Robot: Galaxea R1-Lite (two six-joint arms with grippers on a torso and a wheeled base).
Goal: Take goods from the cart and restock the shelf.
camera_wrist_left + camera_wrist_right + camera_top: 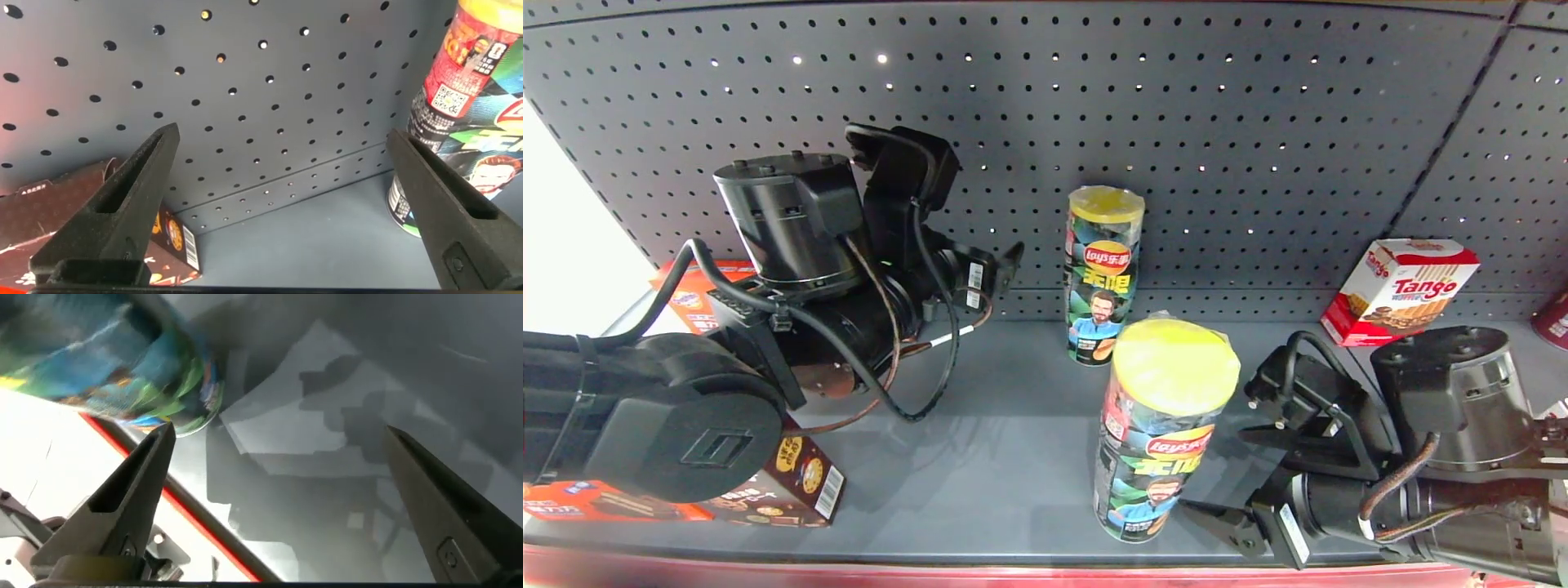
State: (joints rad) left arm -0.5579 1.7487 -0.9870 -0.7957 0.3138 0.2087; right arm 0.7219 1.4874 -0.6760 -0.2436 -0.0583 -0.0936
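The front chip can (1164,433) is standing upright near the shelf's (996,457) front edge, both the right pincer (278,430) beside it and the left pincer (282,129) are gaping empty, so placing is seemingly finishing and fetching more from the cart is coming next.

Front can (1164,433) on shelf (980,457), rear can (1103,273) behind, wafer box (1401,290) right
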